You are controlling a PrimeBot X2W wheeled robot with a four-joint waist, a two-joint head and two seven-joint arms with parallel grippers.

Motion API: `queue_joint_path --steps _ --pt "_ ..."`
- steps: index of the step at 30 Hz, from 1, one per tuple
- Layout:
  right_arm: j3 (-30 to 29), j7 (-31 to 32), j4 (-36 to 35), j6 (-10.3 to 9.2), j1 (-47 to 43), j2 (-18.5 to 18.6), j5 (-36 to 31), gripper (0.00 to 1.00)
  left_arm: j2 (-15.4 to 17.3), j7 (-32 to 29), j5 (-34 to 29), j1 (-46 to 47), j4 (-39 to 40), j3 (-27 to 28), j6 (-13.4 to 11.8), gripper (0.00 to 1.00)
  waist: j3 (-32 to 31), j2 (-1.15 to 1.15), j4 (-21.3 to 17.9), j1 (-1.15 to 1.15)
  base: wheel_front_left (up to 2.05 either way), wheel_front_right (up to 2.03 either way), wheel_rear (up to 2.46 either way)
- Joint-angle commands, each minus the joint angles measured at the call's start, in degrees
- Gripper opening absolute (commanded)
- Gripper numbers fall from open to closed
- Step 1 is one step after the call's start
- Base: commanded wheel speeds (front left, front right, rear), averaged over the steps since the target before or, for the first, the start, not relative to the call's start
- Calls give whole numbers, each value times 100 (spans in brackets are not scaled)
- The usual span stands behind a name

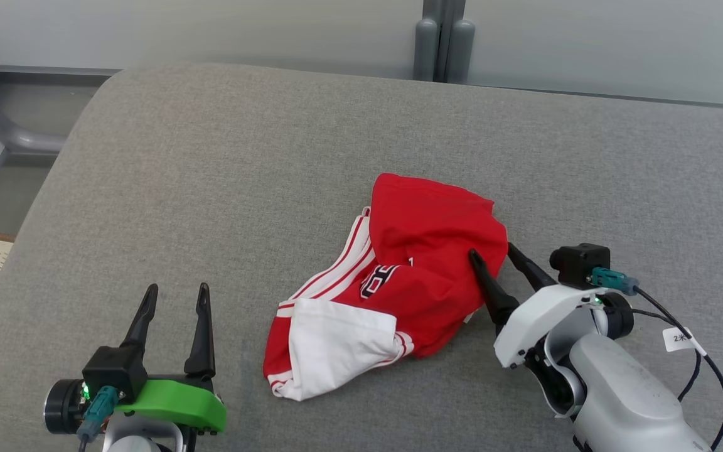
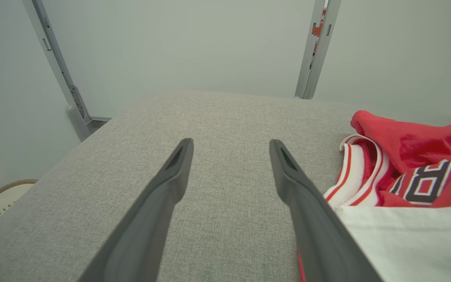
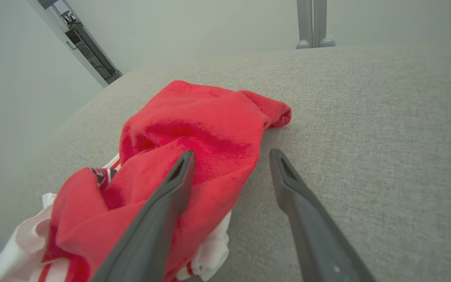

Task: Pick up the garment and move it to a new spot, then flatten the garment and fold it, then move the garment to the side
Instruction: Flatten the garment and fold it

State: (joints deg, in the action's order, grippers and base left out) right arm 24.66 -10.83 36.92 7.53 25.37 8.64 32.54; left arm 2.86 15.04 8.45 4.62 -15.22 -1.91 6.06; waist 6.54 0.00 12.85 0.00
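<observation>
**Head view.** Garment (image 1: 399,276): red jersey with white trim and a white panel (image 1: 336,351), crumpled in a heap near the middle of the grey padded bench (image 1: 211,157). Its long axis runs from the white panel at the near left to the red bunch at the far right. Right gripper (image 1: 492,250): at the heap's right edge and the nearer arm by far. Its jaws are parted moderately and hold nothing. The left finger lies over red cloth and the right finger just off the edge, so the hem sits between them. Left gripper (image 1: 177,287): well apart to the garment's left, jaws parted, empty, over bare bench.

**Left wrist view.** Left gripper (image 2: 231,141): jaws spread, with only bench fabric (image 2: 225,117) between the fingers. The garment (image 2: 405,156) lies off to the right, and its white panel passes behind the right finger.

**Right wrist view.** Right gripper (image 3: 231,152): jaws apart, nothing gripped. The left finger overlaps the red fold of the garment (image 3: 194,117), and the right finger stands over bare bench (image 3: 366,137). The cloth edge runs through the gap. Contact between finger and cloth cannot be told.

**Judgement.** The first pick-up falls to the right arm. It needs a lowering and a closing on that right-hand edge.
</observation>
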Motion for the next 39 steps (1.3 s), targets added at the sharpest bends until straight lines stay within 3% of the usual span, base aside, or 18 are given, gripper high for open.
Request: queue_joint_path --steps 1,2,11,21,27,33,34,36,39 --pt "70 37 45 -10 86 22 133 35 9 17 63 77 -16 -8 -5 100 27 0 34 0 0 0 0" --pt "128 25 70 -10 117 45 201 0 9 17 68 84 -21 -14 -4 100 34 0 47 0 0 0 0" --pt "253 -339 15 -10 144 312 365 0 9 17 84 -76 -44 46 -55 100 -69 0 -84 0 0 0 0" --pt "-567 -438 -1131 -10 -874 653 113 0 9 17 105 -188 -68 4 -58 100 -218 0 -440 0 0 0 0" --pt "-1136 -126 -2001 -10 -1886 499 -124 0 10 17 106 -242 -47 -40 -84 100 -256 0 -562 0 0 0 0" --pt "-1669 335 -2777 -10 -2772 85 -419 0 10 17 63 -264 -54 -50 -55 100 -266 0 -647 0 0 0 0" --pt "-1787 374 -2892 -10 -2873 -3 -479 18 10 17 56 -260 -60 -49 -48 100 -271 0 -660 0 0 0 0" --pt "-1947 419 -3057 -9 -3006 -130 -592 100 11 17 50 -255 -65 -47 -43 100 -280 0 -686 0 0 0 0" --pt "-2121 393 -3302 -9 -3108 -212 -850 100 11 17 38 -252 -74 -32 -31 100 -304 0 -740 0 0 0 0"
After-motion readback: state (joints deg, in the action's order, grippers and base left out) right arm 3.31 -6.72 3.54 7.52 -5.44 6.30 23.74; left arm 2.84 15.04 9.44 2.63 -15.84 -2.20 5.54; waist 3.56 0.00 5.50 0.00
